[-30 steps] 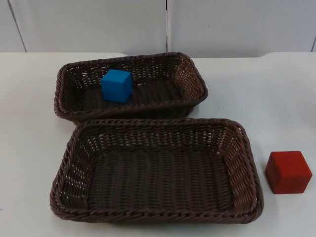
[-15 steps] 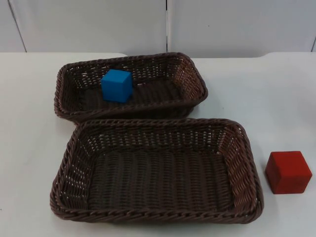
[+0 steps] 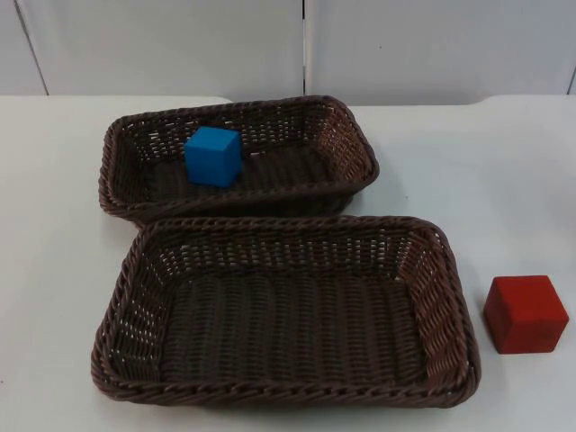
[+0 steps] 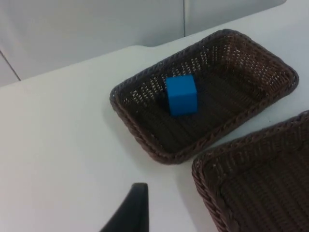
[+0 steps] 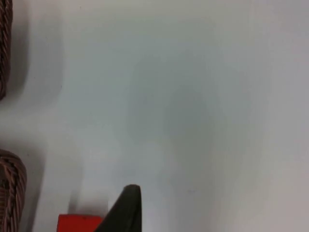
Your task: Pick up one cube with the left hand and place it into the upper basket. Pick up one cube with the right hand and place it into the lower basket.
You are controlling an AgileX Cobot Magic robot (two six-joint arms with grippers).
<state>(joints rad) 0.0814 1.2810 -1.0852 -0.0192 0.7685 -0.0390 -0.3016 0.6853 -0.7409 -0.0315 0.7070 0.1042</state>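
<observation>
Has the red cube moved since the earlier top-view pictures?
No. The red cube lies on the table, apart from the lower basket's right rim, as it did before.

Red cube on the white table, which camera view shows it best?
The top view: the red cube sits whole on the bare table, right of the lower brown wicker basket. The right wrist view catches a sliver of it.

Blue cube (image 3: pixel 213 155) in upper basket (image 3: pixel 355 148) (red cube (image 3: pixel 525 313) outside).
</observation>
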